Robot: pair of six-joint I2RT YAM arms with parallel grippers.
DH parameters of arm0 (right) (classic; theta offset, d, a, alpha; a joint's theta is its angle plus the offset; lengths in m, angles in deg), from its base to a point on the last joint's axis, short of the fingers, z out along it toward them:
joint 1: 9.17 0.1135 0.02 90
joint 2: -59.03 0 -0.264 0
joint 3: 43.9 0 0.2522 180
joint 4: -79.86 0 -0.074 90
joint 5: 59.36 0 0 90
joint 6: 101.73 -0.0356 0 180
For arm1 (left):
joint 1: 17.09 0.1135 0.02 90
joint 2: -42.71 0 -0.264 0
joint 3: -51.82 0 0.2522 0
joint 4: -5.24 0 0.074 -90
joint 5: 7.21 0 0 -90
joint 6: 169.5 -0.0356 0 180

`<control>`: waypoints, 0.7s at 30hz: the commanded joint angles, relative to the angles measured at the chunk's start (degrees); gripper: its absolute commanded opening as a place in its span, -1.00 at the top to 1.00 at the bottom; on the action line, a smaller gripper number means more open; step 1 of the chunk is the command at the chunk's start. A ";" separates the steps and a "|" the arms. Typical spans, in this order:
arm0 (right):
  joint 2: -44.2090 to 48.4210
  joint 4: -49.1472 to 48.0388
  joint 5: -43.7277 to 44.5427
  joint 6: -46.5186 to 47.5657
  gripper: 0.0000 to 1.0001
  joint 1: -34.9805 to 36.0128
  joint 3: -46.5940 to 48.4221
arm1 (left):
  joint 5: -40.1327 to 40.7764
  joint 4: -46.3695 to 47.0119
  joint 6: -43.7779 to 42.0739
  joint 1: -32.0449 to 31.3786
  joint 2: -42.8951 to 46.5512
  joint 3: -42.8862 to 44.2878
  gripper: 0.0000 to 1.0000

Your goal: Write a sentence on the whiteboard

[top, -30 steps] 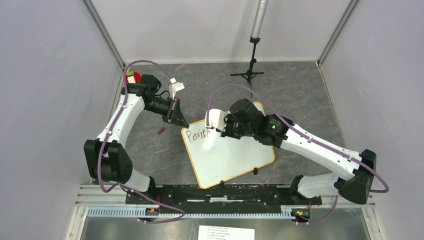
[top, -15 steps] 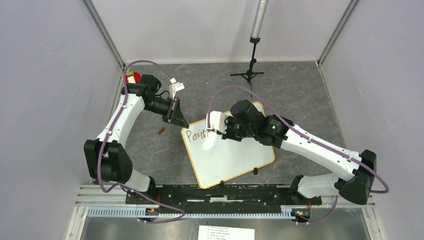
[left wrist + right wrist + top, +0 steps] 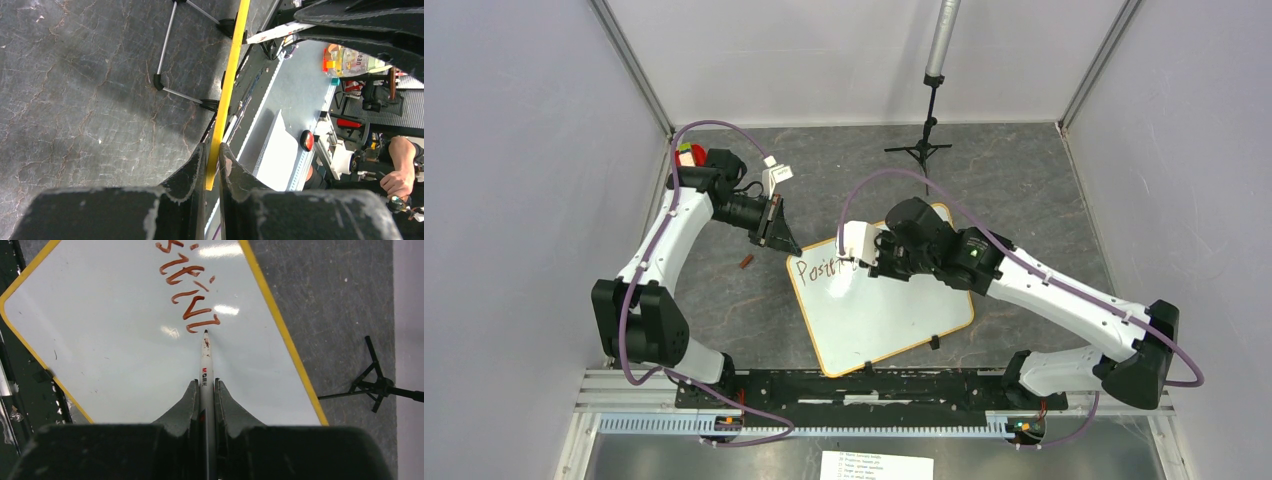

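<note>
Marker tip on whiteboard, which lies tilted on the grey table between the arms.
The brownish-red sentence reads "Positiv". The right gripper is clamped on the marker, whose logo is small but readable. The left gripper pinches the board's yellow rim at its far left corner. The white area below the letters is free.

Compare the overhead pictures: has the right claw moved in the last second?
Yes, slightly. The right claw, shut on the marker, has crept rightward in the overhead view, away from the left corner of the whiteboard.
</note>
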 commanded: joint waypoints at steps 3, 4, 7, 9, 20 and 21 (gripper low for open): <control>-0.19 -0.79 1.51 0.16 1.00 -0.15 5.91 | -2.18 -0.27 0.82 -0.12 0.91 0.42 0.95; -0.23 -1.17 1.70 0.07 1.00 -0.13 6.03 | -2.27 -0.25 0.80 -0.12 0.96 0.48 0.95; -0.70 -2.13 3.13 0.21 1.00 -0.24 6.33 | -2.36 -0.27 0.86 -0.12 0.96 0.59 0.95; -1.34 -2.38 3.61 0.29 1.00 -0.30 6.63 | -2.38 -0.25 0.86 -0.12 1.01 0.60 0.95; -2.82 -2.93 5.64 0.75 1.00 -0.41 4.23 | -2.01 -0.29 0.67 -0.12 1.37 0.20 0.95; -2.70 -2.85 5.49 0.75 1.00 -0.38 4.19 | -2.02 -0.25 0.71 -0.14 1.38 0.17 0.95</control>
